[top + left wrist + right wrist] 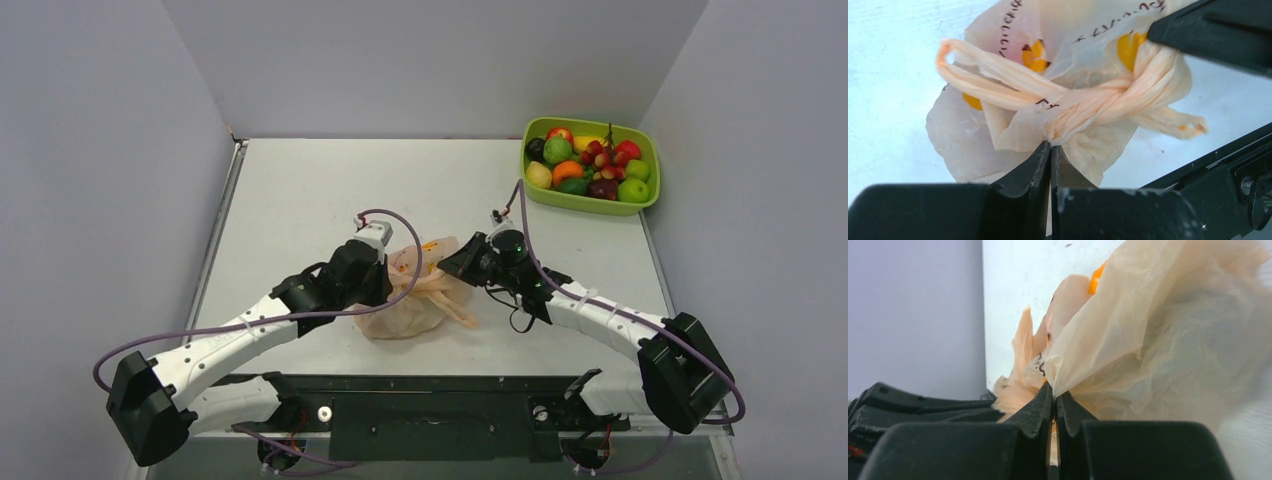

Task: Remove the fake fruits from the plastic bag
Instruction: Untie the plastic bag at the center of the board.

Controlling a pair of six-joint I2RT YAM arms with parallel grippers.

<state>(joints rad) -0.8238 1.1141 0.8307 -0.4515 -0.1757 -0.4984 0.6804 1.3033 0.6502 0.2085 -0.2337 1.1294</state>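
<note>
Plastic bag [405, 315], handles twisted together, lies crumpled on the counter [300, 200] between the two arms. The left end effector [1050, 150] pinches its film from one side. The right end effector [1054, 397] is clamped on a fold opposite. Fake fruits [590, 163] fill a green tray [588, 204] at the far right corner, well apart.

One plastic bag [405, 310], one green tray [590, 205] at 1 o'clock, about twelve fake fruits [567, 170] in it, counting one grape bunch [603, 158], and two arms [240, 335].

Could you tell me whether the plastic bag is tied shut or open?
Tied shut: the plastic bag has its handles twisted into a knot over the mouth.
</note>
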